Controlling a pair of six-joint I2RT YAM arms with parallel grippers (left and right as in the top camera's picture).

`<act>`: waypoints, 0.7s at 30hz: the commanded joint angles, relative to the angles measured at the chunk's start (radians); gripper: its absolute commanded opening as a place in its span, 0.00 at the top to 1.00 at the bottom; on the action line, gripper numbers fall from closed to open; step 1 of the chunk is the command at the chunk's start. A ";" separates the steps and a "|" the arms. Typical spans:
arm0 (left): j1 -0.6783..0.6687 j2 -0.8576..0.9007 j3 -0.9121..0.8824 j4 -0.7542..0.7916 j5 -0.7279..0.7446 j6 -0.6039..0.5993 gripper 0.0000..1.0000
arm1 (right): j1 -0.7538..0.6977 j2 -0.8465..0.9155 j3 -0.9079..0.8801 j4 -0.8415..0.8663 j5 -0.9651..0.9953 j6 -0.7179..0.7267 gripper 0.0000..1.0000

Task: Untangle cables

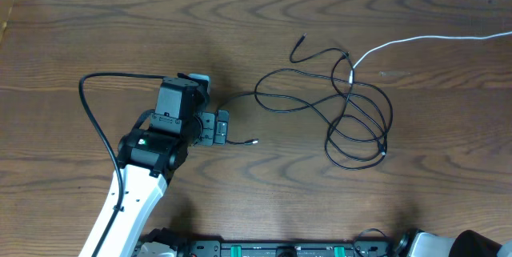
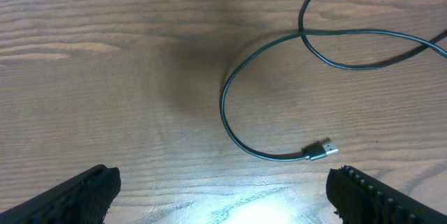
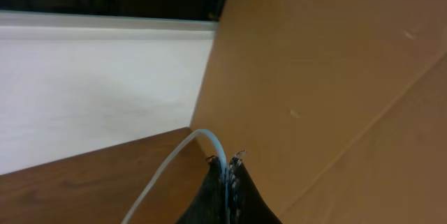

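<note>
Above the wooden bench (image 1: 96,33), the left tool (image 1: 221,127) is spread wide. Its wrist view shows the black cable (image 2: 223,105) with its plug lying just ahead, untouched. Overhead, that cable loops rightward and crosses the white cable (image 1: 416,39). Only the right wrist view shows the right tool (image 3: 225,160), which is pinching the white cable.
</note>
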 commanded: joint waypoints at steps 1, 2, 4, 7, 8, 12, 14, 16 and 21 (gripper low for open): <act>0.006 0.003 0.003 -0.001 -0.016 -0.013 0.01 | -0.038 -0.009 0.019 0.012 0.012 0.021 0.99; 0.006 0.003 0.003 -0.001 -0.016 -0.013 0.01 | -0.046 -0.005 0.019 0.011 0.012 0.021 0.99; 0.006 0.003 0.003 -0.001 -0.016 -0.013 0.01 | -0.065 0.006 0.019 0.014 0.012 0.023 0.99; 0.006 0.003 0.003 -0.001 -0.016 -0.013 0.01 | -0.089 0.028 0.019 0.015 0.012 0.053 0.99; 0.006 0.003 0.003 -0.001 -0.016 -0.013 0.01 | -0.091 0.035 0.019 0.007 0.008 0.060 0.99; 0.006 0.003 0.003 -0.001 -0.016 -0.013 0.01 | -0.083 0.066 0.014 -0.063 -0.080 0.064 0.99; 0.006 0.003 0.003 -0.001 -0.016 -0.013 0.00 | -0.077 0.094 0.007 -0.097 -0.120 0.064 0.99; 0.006 0.003 0.003 0.000 -0.016 -0.013 0.01 | -0.060 0.124 0.002 -0.130 -0.127 0.063 0.99; 0.006 0.003 0.003 -0.001 -0.016 -0.013 0.01 | -0.031 0.160 0.002 -0.161 -0.111 0.053 0.99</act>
